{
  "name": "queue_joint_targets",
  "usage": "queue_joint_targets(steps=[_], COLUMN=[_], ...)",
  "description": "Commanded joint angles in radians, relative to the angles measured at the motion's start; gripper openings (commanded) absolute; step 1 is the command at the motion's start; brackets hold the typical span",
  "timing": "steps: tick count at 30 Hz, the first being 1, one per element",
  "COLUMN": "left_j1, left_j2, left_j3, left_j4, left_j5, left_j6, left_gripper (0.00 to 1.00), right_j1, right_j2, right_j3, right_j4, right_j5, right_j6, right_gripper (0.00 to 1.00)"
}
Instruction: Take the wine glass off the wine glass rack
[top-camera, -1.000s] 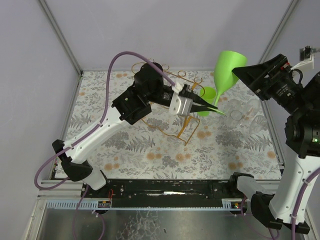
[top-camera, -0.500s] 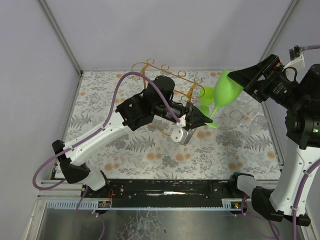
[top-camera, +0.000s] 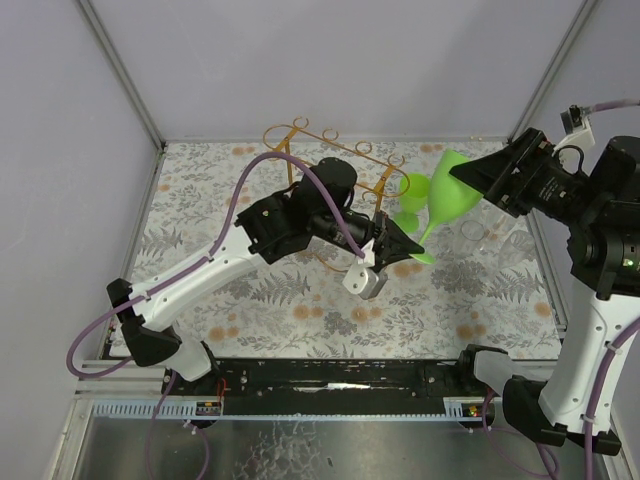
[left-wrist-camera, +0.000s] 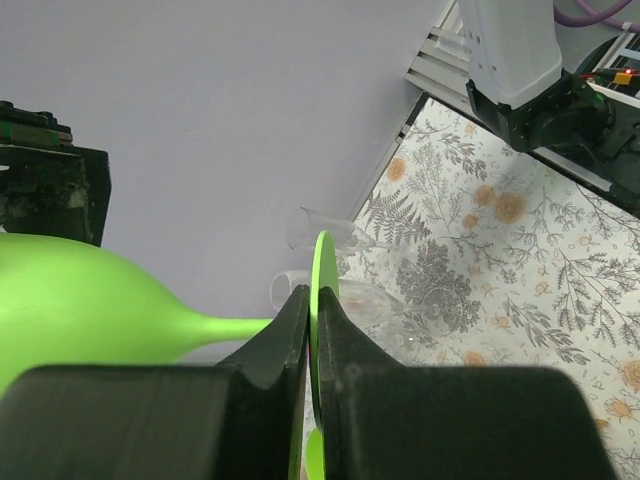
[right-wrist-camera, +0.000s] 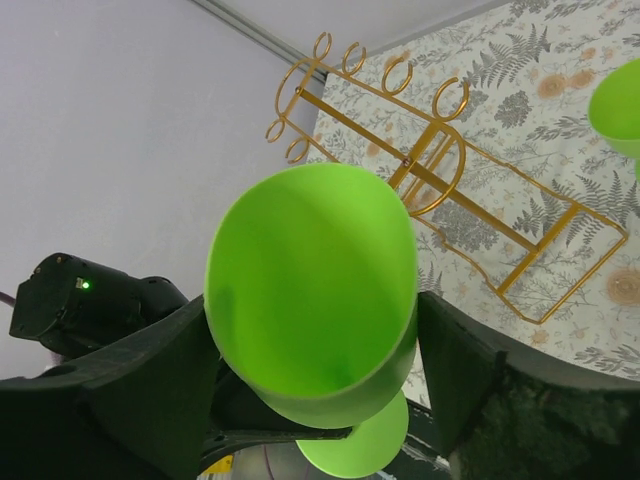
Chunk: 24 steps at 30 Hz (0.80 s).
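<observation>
The green wine glass (top-camera: 452, 190) hangs tilted in the air, right of the wine glass rack (top-camera: 330, 140) and clear of it. My left gripper (top-camera: 405, 250) is shut on the glass's flat foot (left-wrist-camera: 323, 260), edge-on between its fingers. The stem (left-wrist-camera: 225, 325) and bowl (left-wrist-camera: 70, 300) run off to the left in the left wrist view. My right gripper (right-wrist-camera: 315, 320) straddles the bowl (right-wrist-camera: 310, 290), with a finger against each side. The golden wire rack (right-wrist-camera: 440, 185) stands on the floral table behind the glass.
A second green glass (top-camera: 412, 186) sits by the rack's right end. Clear glasses (top-camera: 470, 232) stand on the table at the right, seen also in the left wrist view as clear glasses (left-wrist-camera: 360, 300). Grey walls close in the back and both sides.
My left arm has carried the glass down, tilting its bowl toward the right gripper. The right gripper came in over the bowl and its jaws narrowed onto it.
</observation>
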<state>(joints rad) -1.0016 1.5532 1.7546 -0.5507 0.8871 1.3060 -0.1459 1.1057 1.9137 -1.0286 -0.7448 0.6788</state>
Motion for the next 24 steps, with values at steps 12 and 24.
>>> queue_joint_targets(steps=[12, 24], left_j1=[-0.033, -0.003], left_j2=[-0.103, -0.065], left_j3=[-0.111, 0.130], left_j4=[0.209, 0.344], left_j5=[-0.159, -0.373], left_j6=[-0.178, -0.947], left_gripper=[0.87, 1.00], right_j1=[0.001, 0.000], right_j2=[-0.046, -0.262], right_j3=[0.084, -0.330], right_j4=[-0.022, 0.232], right_j5=[0.363, 0.501], right_j6=[-0.190, -0.328], right_gripper=[0.63, 0.63])
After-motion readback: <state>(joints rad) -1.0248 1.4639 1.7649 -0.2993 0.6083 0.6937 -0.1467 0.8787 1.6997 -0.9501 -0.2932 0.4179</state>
